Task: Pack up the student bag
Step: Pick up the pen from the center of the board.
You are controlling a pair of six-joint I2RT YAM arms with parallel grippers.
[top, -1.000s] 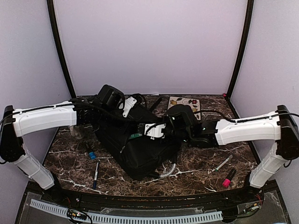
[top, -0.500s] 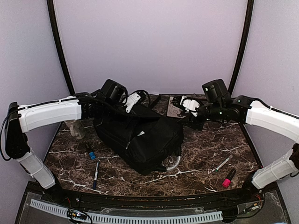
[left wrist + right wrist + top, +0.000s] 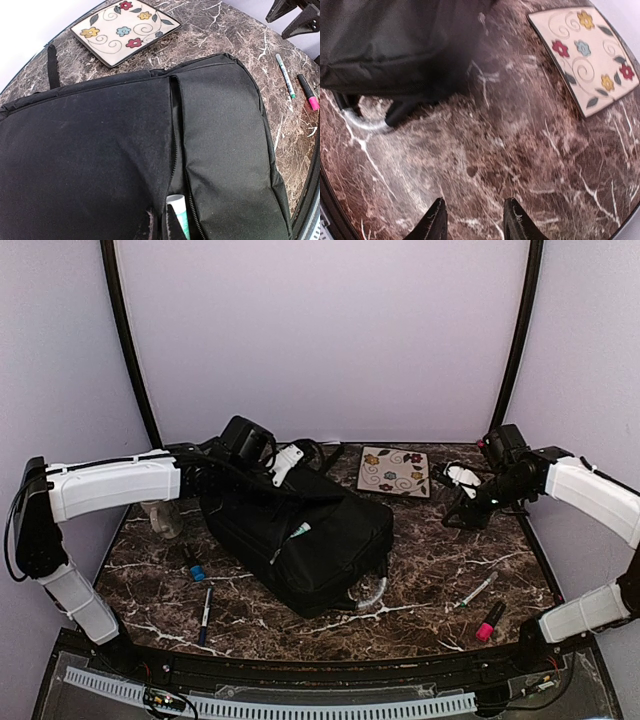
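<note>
Left end effector (image 3: 160,226): fingers pressed together at the middle of the student bag (image 3: 300,530), right at the mouth of its zip. Whether cloth is pinched between them I cannot tell.
Right end effector (image 3: 472,220): fingers spread with nothing between them, hanging over bare worktop (image 3: 520,150) at the far right.
Bag's look: black soft cloth, lying flat and askew in the middle of the worktop, its long side running from far left to near right. One zip is parted along the top.
Zip mouth: a white and teal tube (image 3: 178,216) pokes out just beside my left fingertips.
Far edge: a square flowered plate (image 3: 395,471) sits between the bag and my right end effector, touching neither.
Left of bag: a blue-capped marker (image 3: 193,565) and a dark pen (image 3: 205,612). A clear thing (image 3: 163,518) is half hidden beneath my left arm.
Right of bag: a green-tipped pen (image 3: 285,75) and a pink highlighter (image 3: 306,92) lie near the right edge.
Near end of bag: a clear curved loop (image 3: 368,598) lies against it.
Open room: bare marble between the bag and the right-hand pens. Walls close the far, left and right sides.
</note>
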